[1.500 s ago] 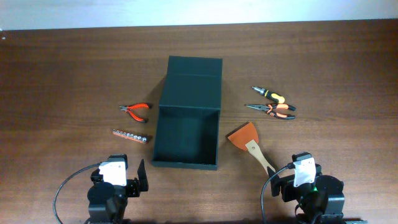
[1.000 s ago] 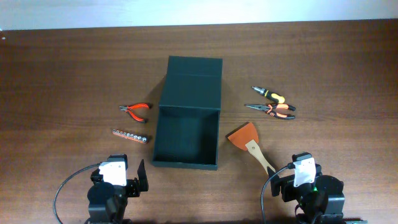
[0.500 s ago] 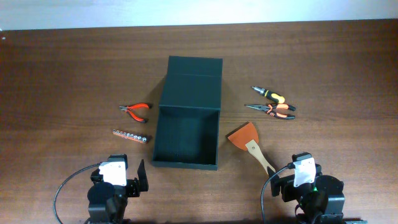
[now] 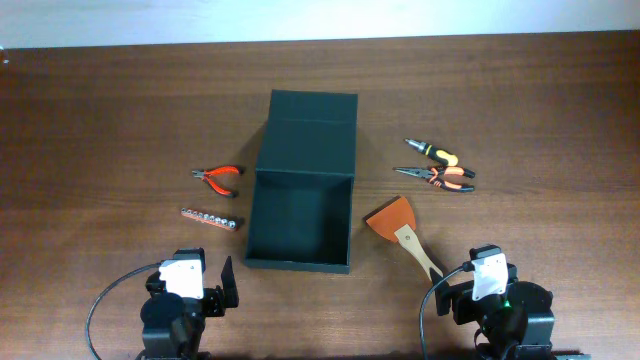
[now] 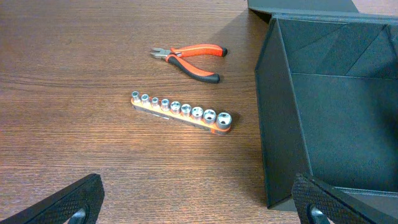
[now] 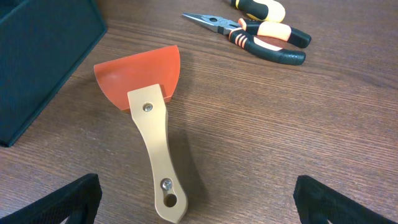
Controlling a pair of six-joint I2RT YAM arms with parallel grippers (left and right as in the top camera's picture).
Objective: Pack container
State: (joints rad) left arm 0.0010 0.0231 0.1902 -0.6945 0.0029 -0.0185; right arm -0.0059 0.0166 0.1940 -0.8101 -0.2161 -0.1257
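Note:
The dark green-black container (image 4: 300, 215) lies open at mid-table, its lid (image 4: 310, 130) folded flat behind it. It also shows in the left wrist view (image 5: 280, 124) and the right wrist view (image 6: 37, 56). My left gripper (image 5: 199, 208) is open and empty near the front edge, short of the socket rail (image 5: 181, 112) and small red pliers (image 5: 189, 58). My right gripper (image 6: 196, 202) is open and empty, just short of the handle of the orange scraper (image 6: 149, 118).
Left of the container lie the red pliers (image 4: 218, 178) and socket rail (image 4: 211, 218). Right of it lie the scraper (image 4: 400, 232), orange-black long-nose pliers (image 4: 437, 178) and a screwdriver (image 4: 432, 152). The long-nose pliers show in the right wrist view (image 6: 261, 37).

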